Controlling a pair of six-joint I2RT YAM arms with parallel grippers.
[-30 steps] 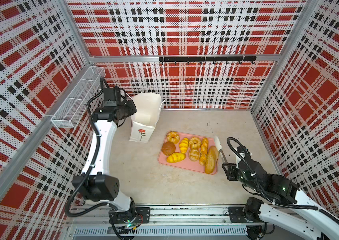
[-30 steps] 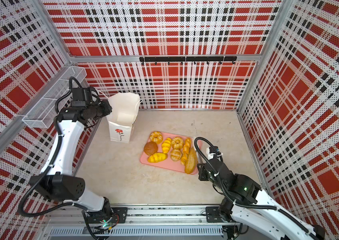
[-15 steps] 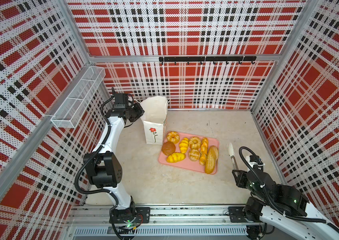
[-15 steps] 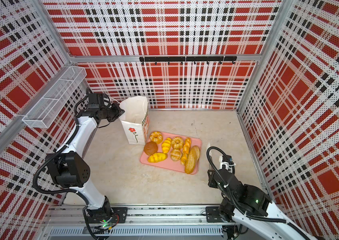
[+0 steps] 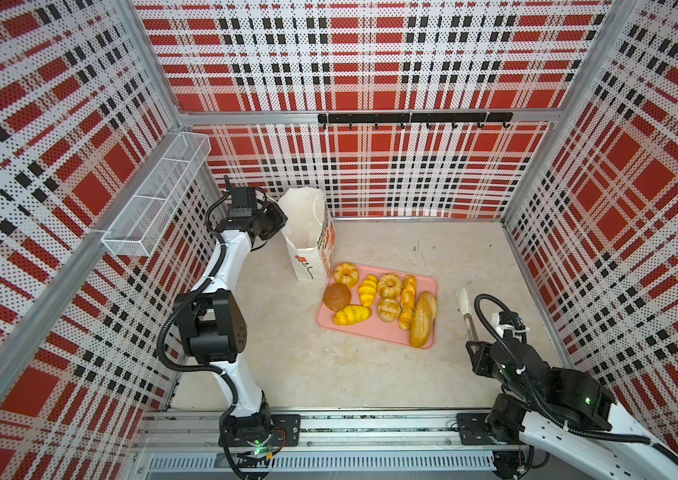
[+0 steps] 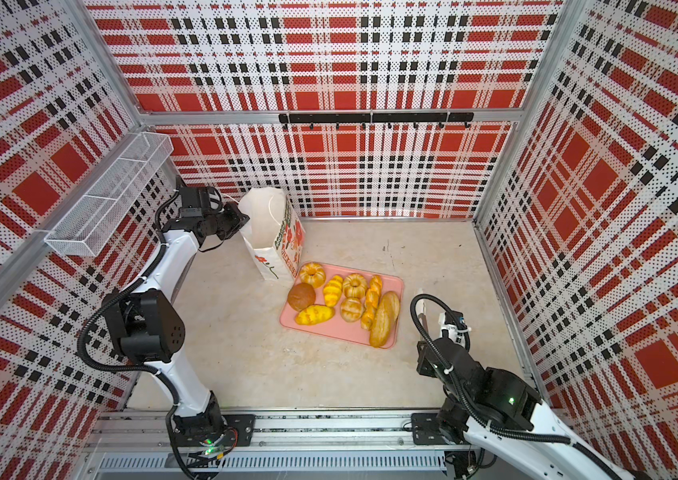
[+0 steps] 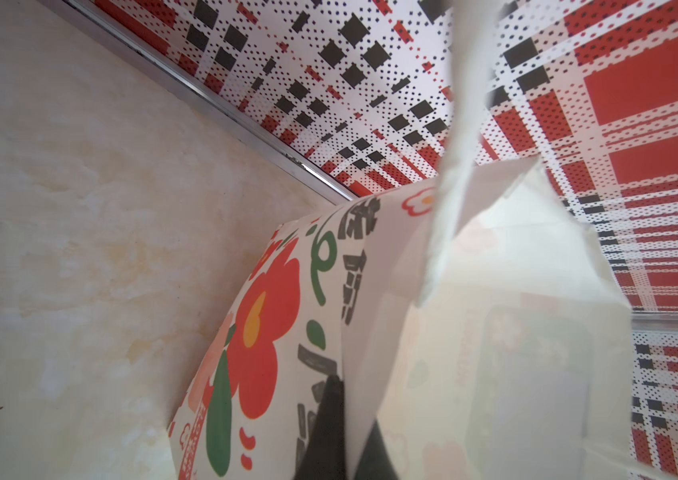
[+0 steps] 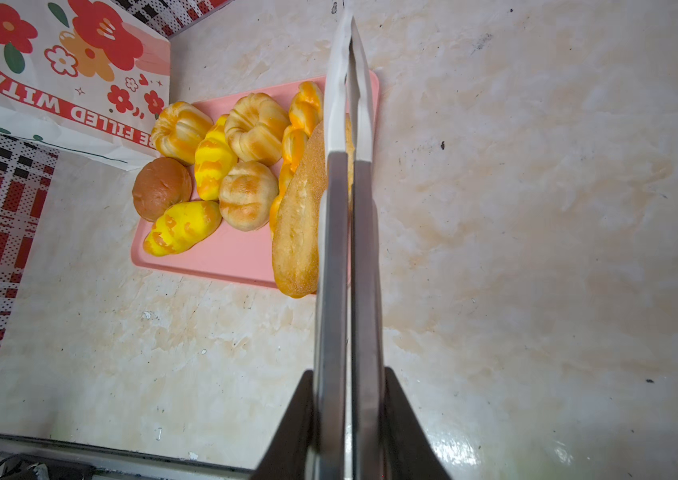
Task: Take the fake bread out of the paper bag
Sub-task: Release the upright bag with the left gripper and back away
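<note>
Nearest, my right gripper [image 8: 349,415] hovers over bare tabletop [image 5: 329,374], jaws narrow around metal tongs [image 8: 345,208], tips together, just right of the pink tray [image 5: 374,334]. The fake bread [image 5: 387,299] lies on that tray, baguette [image 5: 423,318] along its right edge. Beyond, the paper bag [image 5: 308,232] stands open at the tray's far-left corner; my left gripper [image 5: 280,217], elbow folded, pinches its rim. Farthest back hangs a black hook rail [image 5: 412,118].

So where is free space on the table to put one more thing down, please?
The widest bare patch of the table lies between the pink tray and the front rail. Another lies between the tray and the back wall, right of the paper bag. The tray is crowded with fake bread, and the bag stands close by its far left corner.
</note>
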